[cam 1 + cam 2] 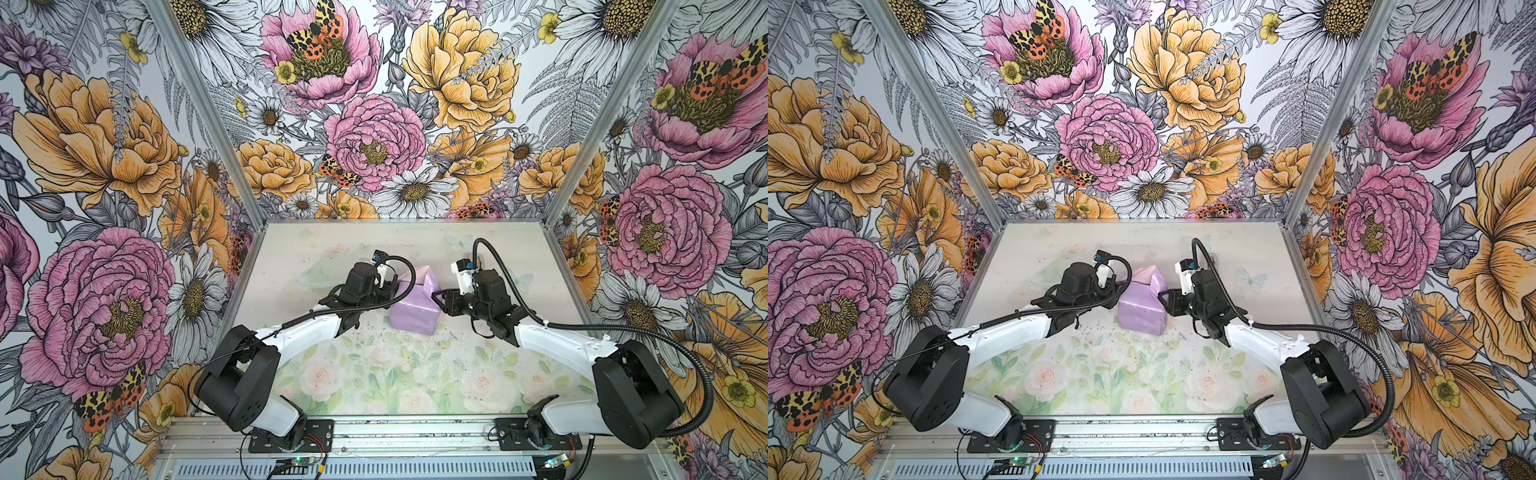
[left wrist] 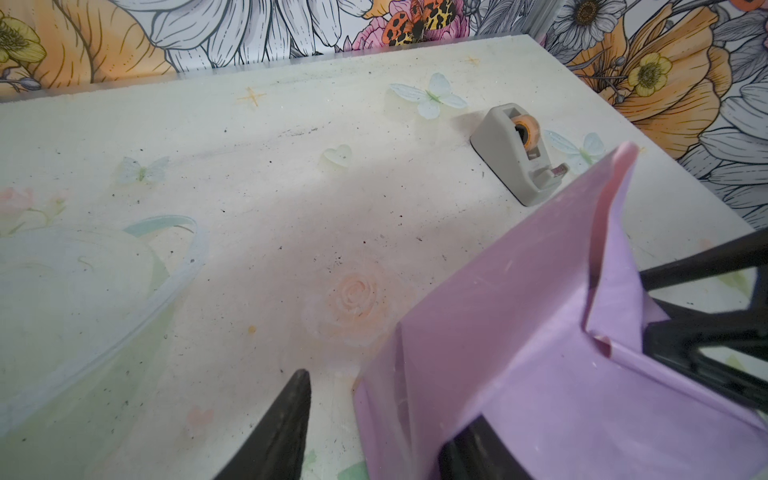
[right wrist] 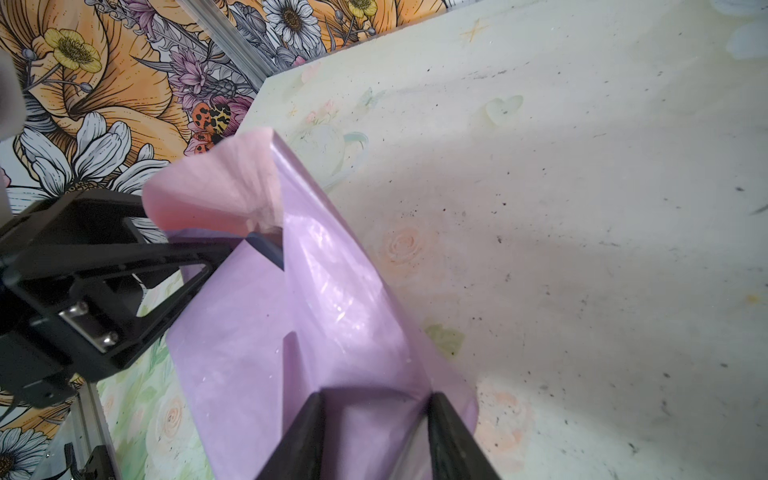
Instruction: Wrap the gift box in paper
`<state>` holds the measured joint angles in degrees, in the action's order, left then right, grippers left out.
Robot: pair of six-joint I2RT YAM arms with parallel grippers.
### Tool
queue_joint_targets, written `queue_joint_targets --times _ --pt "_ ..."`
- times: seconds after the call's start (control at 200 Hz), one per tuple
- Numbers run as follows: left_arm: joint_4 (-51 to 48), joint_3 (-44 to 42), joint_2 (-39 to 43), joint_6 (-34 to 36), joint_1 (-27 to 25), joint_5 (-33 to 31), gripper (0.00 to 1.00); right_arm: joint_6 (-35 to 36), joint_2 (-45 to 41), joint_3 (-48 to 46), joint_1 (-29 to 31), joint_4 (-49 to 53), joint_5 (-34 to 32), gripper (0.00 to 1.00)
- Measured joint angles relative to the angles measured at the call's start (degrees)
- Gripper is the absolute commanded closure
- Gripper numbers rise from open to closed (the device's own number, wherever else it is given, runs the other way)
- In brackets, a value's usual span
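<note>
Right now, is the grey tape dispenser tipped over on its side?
No, the grey tape dispenser stands upright on its flat base on the table.

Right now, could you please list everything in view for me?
box: one, dark blue, mid-table, under the paper
paper: one, pink, lilac over the box, folded around it, one flap up
tape dispenser: one, grey with orange roll, on table, apart from box
table: one, pale floral print
walls: three, bold floral
arms: two, black and white, flanking box
left tool: open, at box
right tool: shut on box through paper
</note>
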<state>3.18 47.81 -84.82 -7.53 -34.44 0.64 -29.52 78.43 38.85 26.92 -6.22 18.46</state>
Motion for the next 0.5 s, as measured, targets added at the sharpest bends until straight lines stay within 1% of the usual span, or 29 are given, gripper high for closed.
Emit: queue_joint_targets --times 0.125,0.245,0.28,0.355,0.5 --pt "-0.07 0.0 0.59 0.02 0.09 0.28 0.49 0.02 0.0 0.0 0.0 -0.02 0.04 0.58" --pt "1.14 0.0 2.25 0.02 -0.68 4.22 0.49 0.04 0.11 0.0 0.52 -0.33 0.35 0.58" --pt "1.53 0.0 2.64 0.04 -0.92 5.16 0.5 0.02 0.11 0.0 0.55 -0.37 0.35 0.58" --pt "2.32 0.0 3.08 0.02 -1.2 6.62 0.55 0.02 0.11 0.0 0.52 -0.37 0.44 0.58" --pt "2.78 0.0 3.06 0.02 -1.18 7.13 0.56 0.02 0.11 0.0 0.55 -0.37 0.46 0.58"
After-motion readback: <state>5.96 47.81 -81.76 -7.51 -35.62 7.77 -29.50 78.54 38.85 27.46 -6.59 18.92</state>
